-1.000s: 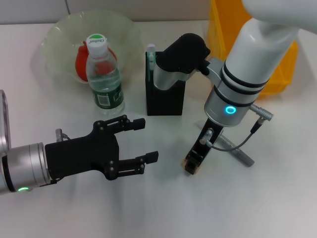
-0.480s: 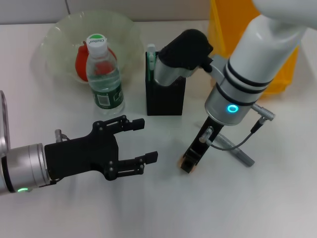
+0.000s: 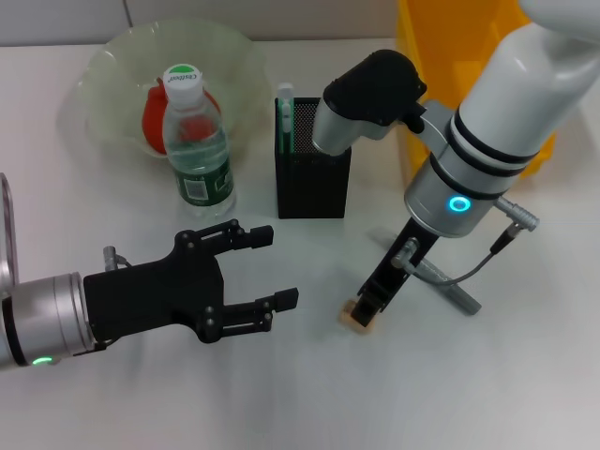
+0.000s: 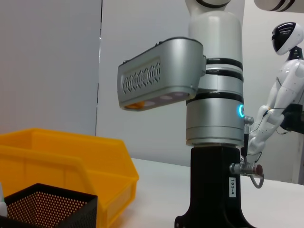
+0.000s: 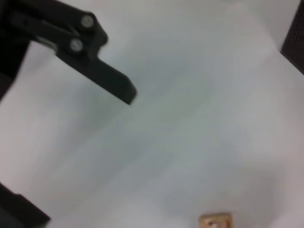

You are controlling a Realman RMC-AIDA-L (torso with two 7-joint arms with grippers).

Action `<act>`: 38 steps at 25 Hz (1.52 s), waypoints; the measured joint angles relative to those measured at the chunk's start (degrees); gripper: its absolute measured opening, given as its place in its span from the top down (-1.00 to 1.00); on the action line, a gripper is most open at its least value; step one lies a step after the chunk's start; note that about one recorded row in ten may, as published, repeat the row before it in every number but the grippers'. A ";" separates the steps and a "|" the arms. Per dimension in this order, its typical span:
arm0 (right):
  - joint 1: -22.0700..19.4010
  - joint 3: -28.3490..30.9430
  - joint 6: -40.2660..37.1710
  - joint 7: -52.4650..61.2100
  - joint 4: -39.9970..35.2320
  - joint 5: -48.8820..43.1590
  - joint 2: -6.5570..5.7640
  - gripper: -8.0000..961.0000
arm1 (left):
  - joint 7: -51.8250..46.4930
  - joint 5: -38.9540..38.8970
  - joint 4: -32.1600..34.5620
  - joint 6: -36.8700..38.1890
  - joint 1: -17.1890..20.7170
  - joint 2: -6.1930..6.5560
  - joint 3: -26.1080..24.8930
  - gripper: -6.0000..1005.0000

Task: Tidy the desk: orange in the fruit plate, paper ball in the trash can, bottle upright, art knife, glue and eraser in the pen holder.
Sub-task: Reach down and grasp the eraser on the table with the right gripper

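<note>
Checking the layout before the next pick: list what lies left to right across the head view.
Left claw → bottle → pen holder → eraser at the right claw → glue → trash can.

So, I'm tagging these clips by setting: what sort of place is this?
Probably a robotics lab staged as an office desk: a plain white desk with a pen holder and yellow trash can, while the left wrist view shows a white humanoid robot standing behind.
</note>
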 joint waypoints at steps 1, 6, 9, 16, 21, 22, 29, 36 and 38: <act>0.12 -0.21 -0.03 0.01 -0.22 -1.21 0.01 0.25 | 0.00 0.00 0.00 0.07 0.04 0.00 0.00 -0.56; 0.57 -0.28 -0.39 -0.01 -0.93 -2.76 0.09 0.22 | 0.00 0.00 0.00 0.25 0.17 0.00 0.01 -0.56; 0.87 -0.60 -0.46 -0.47 -1.12 -2.64 0.31 0.20 | 0.00 0.00 0.00 0.33 0.20 0.00 0.01 -0.56; 1.42 -2.79 -0.24 -0.69 -1.08 -1.37 0.56 -0.05 | 0.03 0.00 0.00 0.32 0.26 0.00 0.00 -0.56; 1.58 -5.24 0.75 -0.87 -0.92 -0.77 0.56 -0.04 | 0.45 0.00 0.00 0.32 0.27 0.00 0.01 -0.56; 1.58 -5.24 0.75 -0.87 -0.92 -0.77 0.56 -0.04 | 0.45 0.00 0.00 0.32 0.27 0.00 0.01 -0.56; 1.79 -7.29 2.68 -0.85 -0.76 -0.74 0.53 -0.03 | 0.48 0.00 0.00 0.13 0.26 0.00 0.01 -0.56; 1.92 -9.30 3.59 -0.88 -1.00 0.03 0.52 -0.02 | 0.52 0.00 0.00 -0.04 0.07 0.00 0.00 -0.56; 1.96 -9.52 3.60 -0.89 -1.10 0.11 0.52 -0.02 | 0.53 0.00 0.00 -0.06 0.04 0.00 -0.01 -0.56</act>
